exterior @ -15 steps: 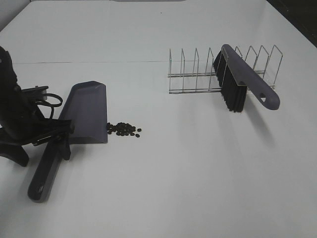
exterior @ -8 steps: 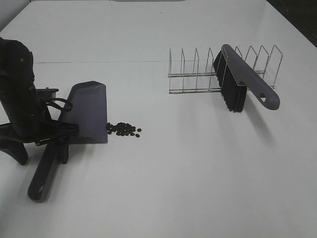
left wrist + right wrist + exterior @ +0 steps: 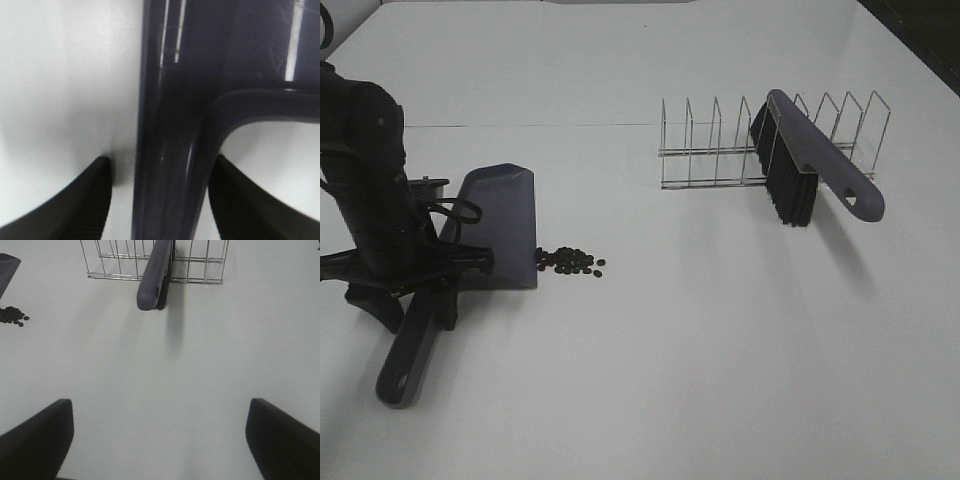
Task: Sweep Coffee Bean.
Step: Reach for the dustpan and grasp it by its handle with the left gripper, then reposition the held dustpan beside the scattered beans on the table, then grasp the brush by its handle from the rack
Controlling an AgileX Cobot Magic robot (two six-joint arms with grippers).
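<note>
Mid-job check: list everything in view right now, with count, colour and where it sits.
table: 1, white, under everything
dustpan: 1, grey, flat on the table's left side, handle toward the near edge
coffee beans: one small cluster, too small to count exactly, dark brown-black, on the table just right of the dustpan's open edge
wire rack: 1, silver, far right of centre
brush: 1, grey handle, black bristles, propped in the wire rack
left gripper: black, open, fingers straddling the dustpan handle
right gripper: black, open wide, above bare table, facing the rack
</note>
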